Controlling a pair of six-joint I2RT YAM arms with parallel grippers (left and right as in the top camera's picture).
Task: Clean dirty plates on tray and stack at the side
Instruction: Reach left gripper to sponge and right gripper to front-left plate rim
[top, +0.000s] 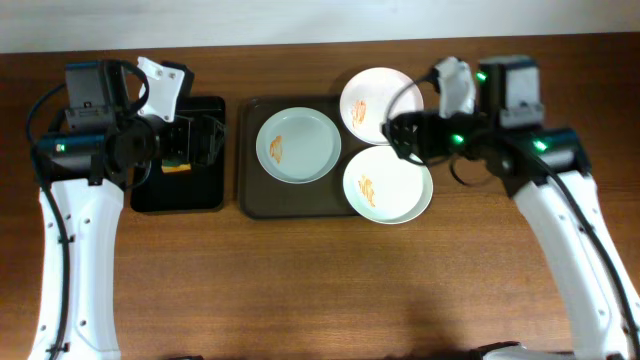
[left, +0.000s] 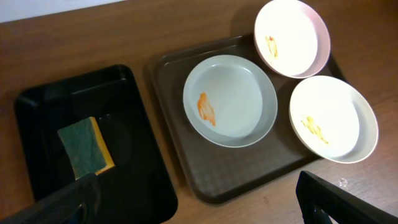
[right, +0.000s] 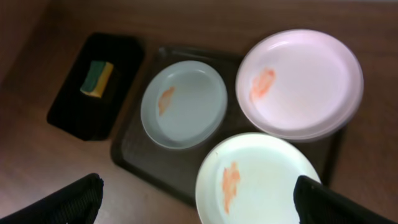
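Observation:
Three white plates with orange smears sit on the dark brown tray (top: 255, 190). One plate (top: 298, 145) lies flat in the tray's left half. A second plate (top: 378, 100) overhangs the tray's far right corner, and a third plate (top: 388, 185) overhangs its near right corner. All three show in the left wrist view (left: 230, 99) (left: 292, 36) (left: 334, 118) and in the right wrist view (right: 183, 104) (right: 300, 83) (right: 258, 180). My left gripper (top: 205, 142) is open and empty above the black tray. My right gripper (top: 398, 133) is open and empty, between the two right plates.
A smaller glossy black tray (top: 180, 195) lies left of the brown tray and holds a green and yellow sponge (left: 85, 147), also seen in the right wrist view (right: 97, 78). Bare wood table (top: 320, 290) fills the front.

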